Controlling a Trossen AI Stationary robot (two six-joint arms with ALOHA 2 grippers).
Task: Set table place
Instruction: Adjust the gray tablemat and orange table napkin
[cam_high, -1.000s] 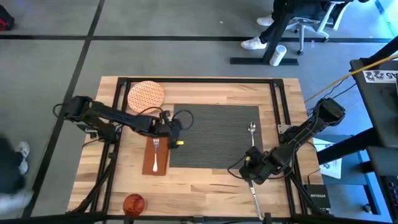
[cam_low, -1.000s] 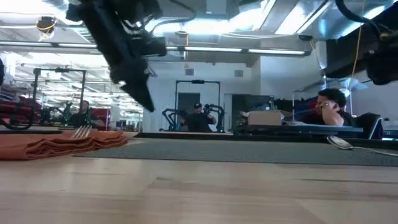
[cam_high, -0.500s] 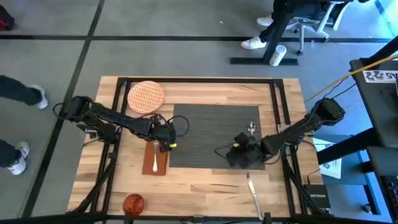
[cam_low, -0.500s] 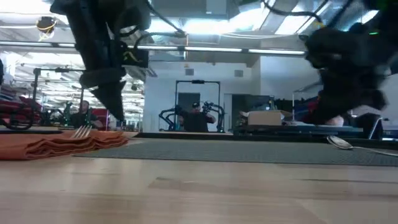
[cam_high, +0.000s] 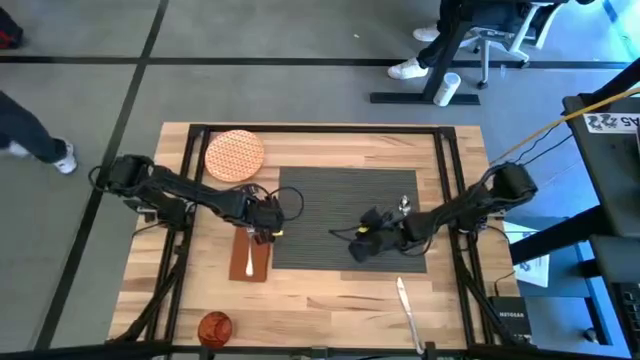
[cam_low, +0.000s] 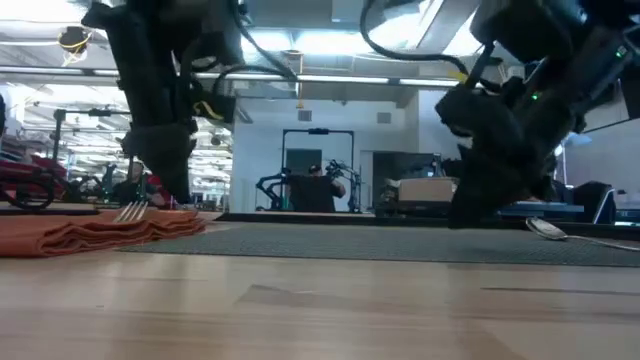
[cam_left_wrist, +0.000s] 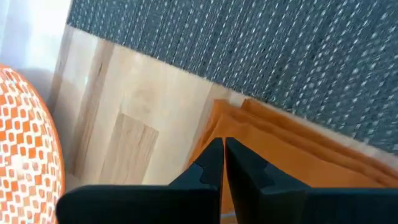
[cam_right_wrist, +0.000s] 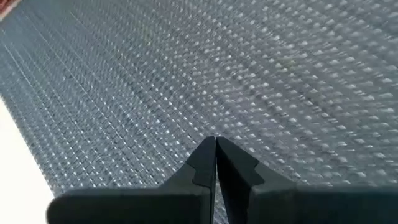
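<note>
Right gripper (cam_high: 362, 243) clenched empty, frame centre over placemat (cam_high: 330, 200); left gripper (cam_high: 262, 226) clenched above napkin (cam_high: 251, 262). Best fetch plate (cam_high: 235, 155) gently.

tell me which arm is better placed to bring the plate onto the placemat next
Left. The left gripper sits over the napkin, near the plate; the right gripper is over the placemat, farther away.
</note>
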